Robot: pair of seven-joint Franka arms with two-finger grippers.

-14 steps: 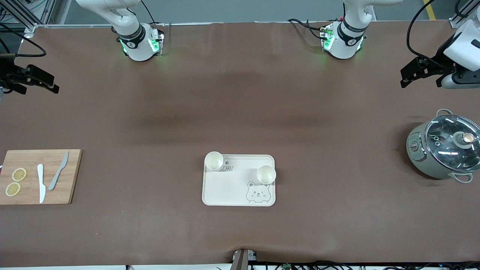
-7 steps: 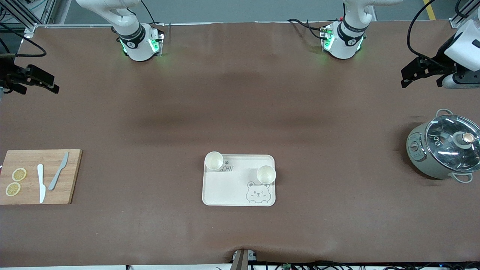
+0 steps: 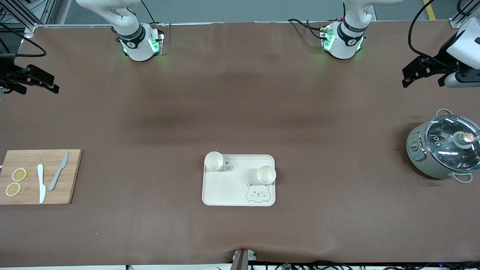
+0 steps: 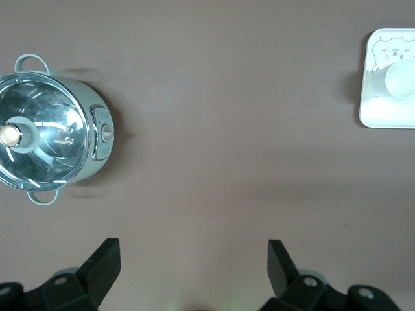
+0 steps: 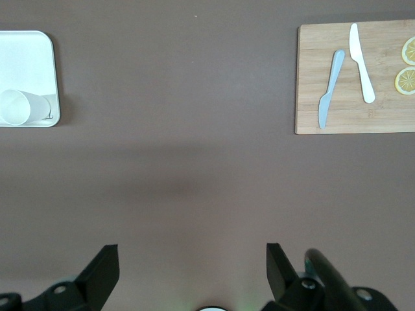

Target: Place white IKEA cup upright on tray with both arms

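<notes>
The right arm's black two-finger gripper (image 3: 35, 79) hangs raised over the right arm's end of the brown table (image 3: 240, 112), fingers spread wide and holding nothing. Below it lies a wooden cutting board (image 3: 39, 176). Mid-table, the flat cream rectangular bear-face tray (image 3: 232, 189) carries two white cups standing upright: one cup (image 3: 214, 161) on a corner, the other cup (image 3: 266, 174) at an edge. The left arm's black gripper (image 3: 422, 71) hangs raised over the left arm's end, fingers likewise parted and empty, above a grey-green glass-lidded pot (image 3: 444, 149).

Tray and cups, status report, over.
Left gripper and right gripper open, empty, parked at table ends. Two cups upright on tray. Nothing in the way.
</notes>
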